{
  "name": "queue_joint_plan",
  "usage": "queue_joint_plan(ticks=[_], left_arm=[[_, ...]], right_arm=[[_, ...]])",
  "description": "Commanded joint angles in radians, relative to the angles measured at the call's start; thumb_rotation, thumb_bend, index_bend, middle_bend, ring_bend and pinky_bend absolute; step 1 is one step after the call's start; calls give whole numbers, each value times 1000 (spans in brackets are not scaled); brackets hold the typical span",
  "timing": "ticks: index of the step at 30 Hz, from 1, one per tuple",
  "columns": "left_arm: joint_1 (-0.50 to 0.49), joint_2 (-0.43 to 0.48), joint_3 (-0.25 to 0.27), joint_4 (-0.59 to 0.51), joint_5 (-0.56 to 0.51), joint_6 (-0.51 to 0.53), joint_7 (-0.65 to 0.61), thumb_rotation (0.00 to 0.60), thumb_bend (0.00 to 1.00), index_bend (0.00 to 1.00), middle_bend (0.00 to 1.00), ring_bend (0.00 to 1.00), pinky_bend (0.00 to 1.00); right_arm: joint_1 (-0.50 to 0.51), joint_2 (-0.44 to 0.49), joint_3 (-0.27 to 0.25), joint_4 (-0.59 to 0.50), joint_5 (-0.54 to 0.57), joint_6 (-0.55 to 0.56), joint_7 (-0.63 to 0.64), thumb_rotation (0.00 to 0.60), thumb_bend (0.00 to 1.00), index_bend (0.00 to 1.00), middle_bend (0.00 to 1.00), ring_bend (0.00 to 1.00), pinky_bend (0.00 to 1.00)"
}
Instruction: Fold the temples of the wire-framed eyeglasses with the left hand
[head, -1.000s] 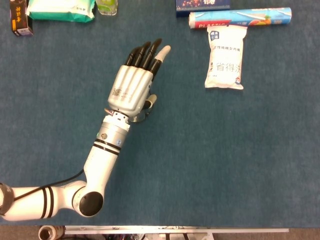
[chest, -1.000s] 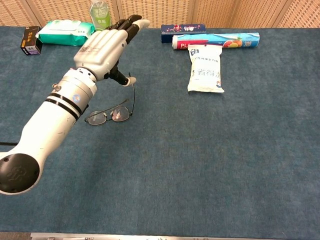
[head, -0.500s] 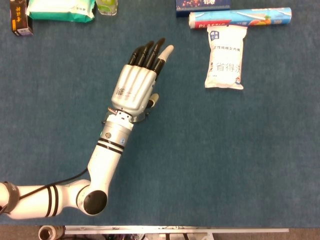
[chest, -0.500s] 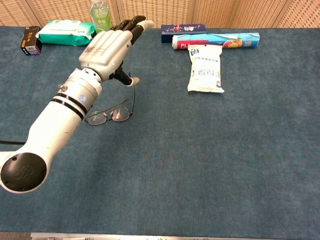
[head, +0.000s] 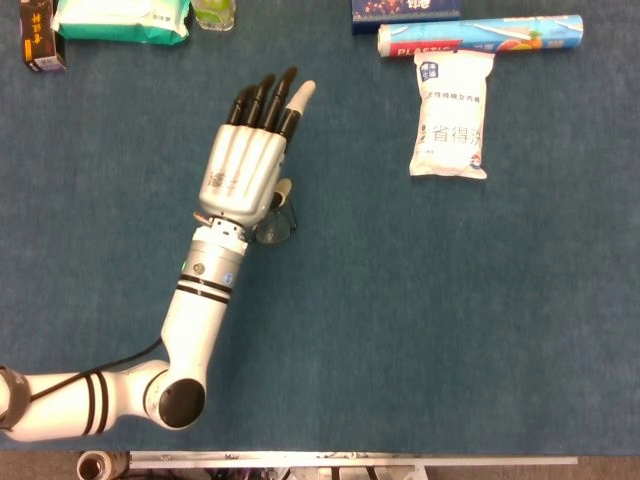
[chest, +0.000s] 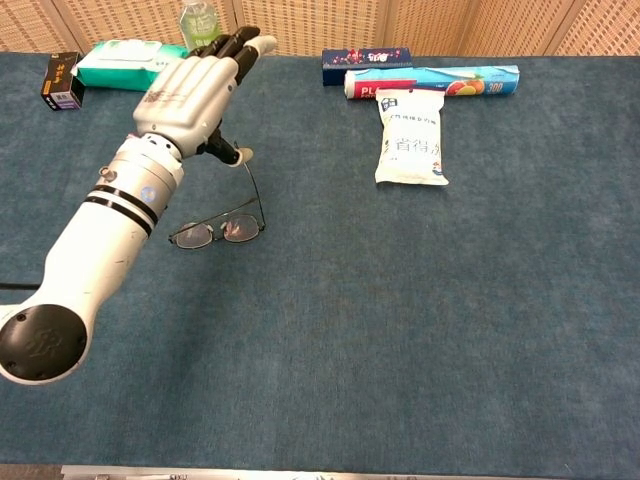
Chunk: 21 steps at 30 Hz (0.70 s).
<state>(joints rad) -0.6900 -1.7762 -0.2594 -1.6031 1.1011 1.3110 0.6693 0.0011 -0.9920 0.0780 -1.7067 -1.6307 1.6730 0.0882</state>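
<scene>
Blue felt tabletop (chest: 420, 330), wire-framed eyeglasses (chest: 218, 231) lying lenses-down near its left middle, one temple (chest: 253, 187) raised toward the thumb of the left hand (chest: 190, 90), fingers stretched flat and together above, holding nothing, white pouch (chest: 410, 136) well apart at right.

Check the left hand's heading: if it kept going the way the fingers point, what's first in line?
In the head view the left hand points up and slightly right, toward bare table between the green bottle and the dark blue box. Looks free; it also hovers above the table, so depth is unclear.
</scene>
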Motion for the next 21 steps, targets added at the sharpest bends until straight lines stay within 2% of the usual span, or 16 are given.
queue_joint_plan(ticks=[1,10,21], left_arm=[[9,12,10,-9,6,8,4,600,164,0,0,0,101],[50,44,54,-29,16,25,-2,600,164,0,0,0,101],[87,56,72,-3,22,26,-56,600,163,0,0,0,101]], right_arm=[[0,-1,0,1,0,0,-1,600,470,471,373,231,414],[-1,-3,-2,2,-4,0,-4,600,470,471,373,231,414],[-3,-2,-3,2,-6,4,-4,600,470,471,373,231,414]])
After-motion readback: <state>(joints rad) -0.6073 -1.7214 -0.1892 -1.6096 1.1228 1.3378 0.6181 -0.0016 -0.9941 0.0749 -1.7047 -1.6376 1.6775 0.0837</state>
